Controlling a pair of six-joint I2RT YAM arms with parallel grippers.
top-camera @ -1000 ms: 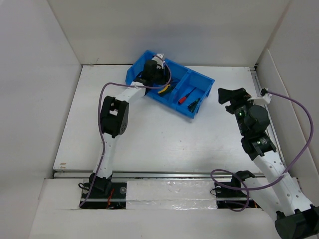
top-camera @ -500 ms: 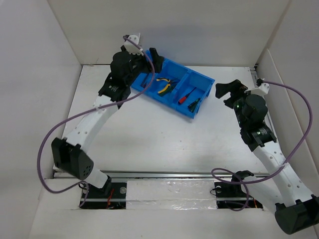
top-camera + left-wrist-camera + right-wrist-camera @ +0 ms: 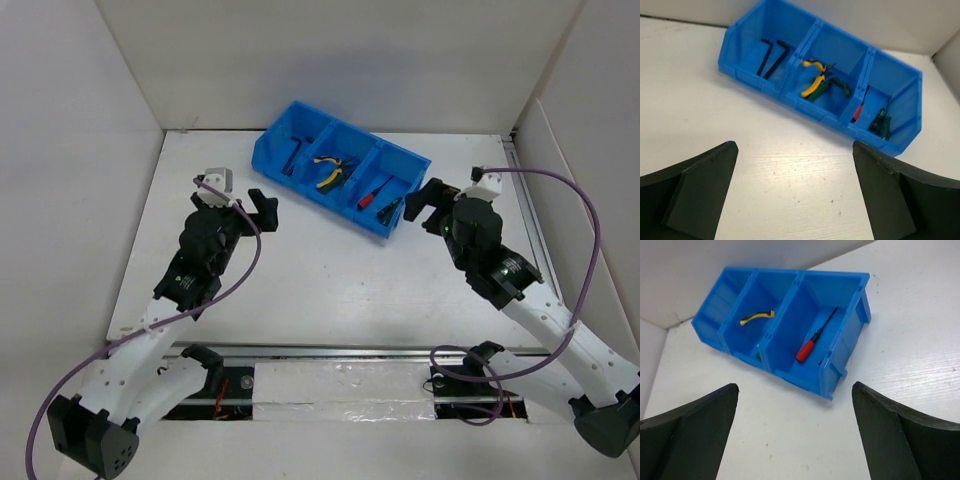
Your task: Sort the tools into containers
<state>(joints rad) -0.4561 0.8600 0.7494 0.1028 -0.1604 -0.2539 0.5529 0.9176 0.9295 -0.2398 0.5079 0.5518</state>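
The tools (image 3: 812, 87) lie in the blue bin (image 3: 747, 75), while the left hand (image 3: 794, 150) and right hand (image 3: 795, 388) gape released, empty.

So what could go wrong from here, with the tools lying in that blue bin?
The right tool hangs open high above the table, short of the end of the blue bin; a stray swing down could shove the bin. That might jostle the green screwdriver lying by that end wall.

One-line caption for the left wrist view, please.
Open, empty left gripper facing the blue bin: hex keys, pliers and screwdrivers each in their own compartment.
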